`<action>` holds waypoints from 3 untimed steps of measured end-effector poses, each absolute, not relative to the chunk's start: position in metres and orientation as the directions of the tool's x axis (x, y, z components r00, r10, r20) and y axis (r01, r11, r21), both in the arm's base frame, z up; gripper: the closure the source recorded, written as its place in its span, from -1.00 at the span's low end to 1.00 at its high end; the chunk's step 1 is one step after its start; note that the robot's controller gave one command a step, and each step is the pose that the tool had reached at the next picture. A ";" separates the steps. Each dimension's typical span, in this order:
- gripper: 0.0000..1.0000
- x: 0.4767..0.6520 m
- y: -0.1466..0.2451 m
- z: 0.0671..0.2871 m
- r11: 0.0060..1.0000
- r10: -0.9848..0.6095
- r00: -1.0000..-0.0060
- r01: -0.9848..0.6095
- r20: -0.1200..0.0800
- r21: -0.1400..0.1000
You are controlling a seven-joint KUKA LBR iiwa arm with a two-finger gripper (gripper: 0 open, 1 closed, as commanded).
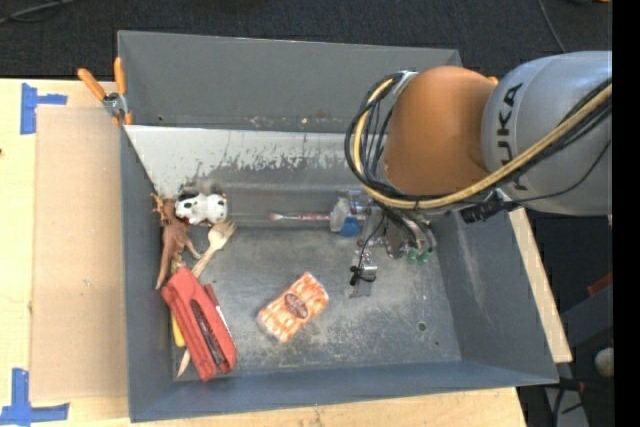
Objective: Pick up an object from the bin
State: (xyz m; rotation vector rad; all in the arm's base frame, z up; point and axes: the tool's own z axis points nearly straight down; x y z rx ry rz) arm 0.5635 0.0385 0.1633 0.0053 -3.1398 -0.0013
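Observation:
My gripper [362,272] hangs below the orange wrist cover, low over the bin floor right of centre. An orange patterned packet [292,307] lies flat on the floor just to its lower left, apart from it. A clear tube with a blue cap [343,215] lies along the back wall, just above and left of the gripper. A small green thing [419,256] sits to the gripper's right, partly hidden by the wrist.
Along the left wall lie a white and black toy cow [202,207], a brown toy dinosaur [170,241], a pale wooden fork [214,241] and a red flat case [200,323]. The arm covers the bin's right back corner.

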 end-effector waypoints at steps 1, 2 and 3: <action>-1.00 0.527 0.106 0.098 1.000 -0.010 -1.000 -0.010 0.001 0.001; -1.00 0.521 0.107 0.080 1.000 0.010 -1.000 0.010 -0.003 0.001; -1.00 0.498 0.045 0.070 1.000 0.025 -1.000 0.025 0.011 0.001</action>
